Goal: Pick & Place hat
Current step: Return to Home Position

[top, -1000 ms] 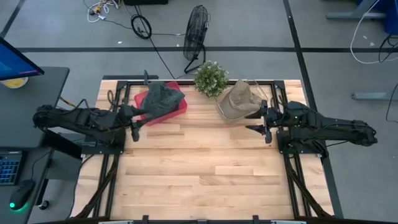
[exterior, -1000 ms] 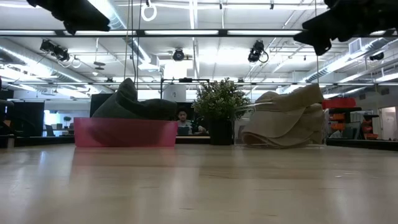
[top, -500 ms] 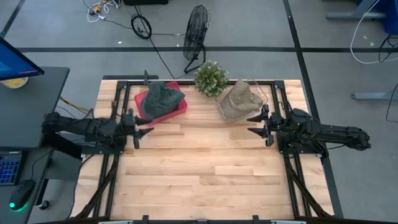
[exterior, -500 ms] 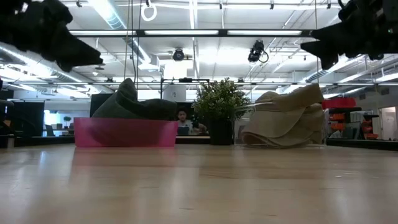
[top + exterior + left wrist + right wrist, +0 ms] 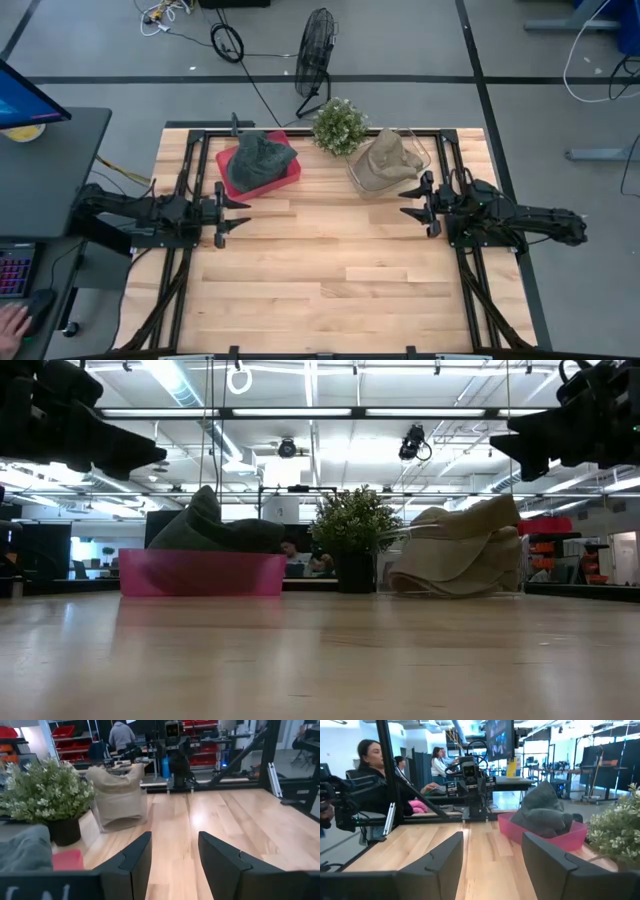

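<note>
A dark grey hat [image 5: 258, 158] lies crumpled in a pink bin [image 5: 291, 172] at the table's far left; it also shows in the right wrist view [image 5: 542, 813]. A beige hat [image 5: 383, 160] sits in a clear container at the far right and shows in the left wrist view [image 5: 117, 795]. My left gripper [image 5: 238, 213] hovers open above the table, just near of the pink bin. My right gripper [image 5: 408, 201] hovers open just near of the beige hat. Both point toward the table's middle, and neither touches anything.
A potted plant [image 5: 340, 125] stands at the far edge between the two containers. Bare wood [image 5: 320, 270] stretches across the middle and near half of the table. People sit and stand in the room beyond [image 5: 370, 775]. A fan [image 5: 316, 50] stands on the floor behind the table.
My left gripper has come down from high over the pink bin and moved a little toward the near edge and the table's middle. My right gripper has sunk slightly and drifted a little away from the beige hat. Both hats have stayed where they were.
</note>
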Controlling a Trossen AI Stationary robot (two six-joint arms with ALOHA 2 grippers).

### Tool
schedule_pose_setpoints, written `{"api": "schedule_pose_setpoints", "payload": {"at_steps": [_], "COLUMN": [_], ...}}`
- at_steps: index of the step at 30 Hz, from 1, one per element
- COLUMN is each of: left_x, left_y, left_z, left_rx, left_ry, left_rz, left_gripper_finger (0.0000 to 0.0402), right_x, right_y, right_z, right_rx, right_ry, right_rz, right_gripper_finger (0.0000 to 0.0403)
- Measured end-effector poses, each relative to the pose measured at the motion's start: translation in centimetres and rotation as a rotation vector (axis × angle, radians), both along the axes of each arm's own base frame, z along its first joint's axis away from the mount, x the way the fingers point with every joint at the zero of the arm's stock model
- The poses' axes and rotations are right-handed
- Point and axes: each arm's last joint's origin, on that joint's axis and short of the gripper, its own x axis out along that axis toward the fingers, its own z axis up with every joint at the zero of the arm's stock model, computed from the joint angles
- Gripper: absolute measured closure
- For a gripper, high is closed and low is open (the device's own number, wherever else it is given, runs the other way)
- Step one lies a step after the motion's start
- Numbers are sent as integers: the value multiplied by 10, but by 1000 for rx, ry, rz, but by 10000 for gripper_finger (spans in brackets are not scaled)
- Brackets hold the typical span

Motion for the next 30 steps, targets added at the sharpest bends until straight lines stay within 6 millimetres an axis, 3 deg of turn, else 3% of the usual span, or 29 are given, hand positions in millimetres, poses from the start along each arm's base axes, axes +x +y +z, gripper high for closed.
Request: {"api": "schedule_pose_setpoints", "payload": {"at_steps": [30], "left_x": [1], "left_y": [-2], "left_z": [-5], "left_rx": [-117], "left_ry": [8], "left_rz": [-63], "left_gripper_finger": [236], "right_x": [-2], "right_y": [0], "right_z": [-8], "right_rx": [39], "right_ry": [73], "right_rz": [-1], "right_gripper_finger": [197]}}
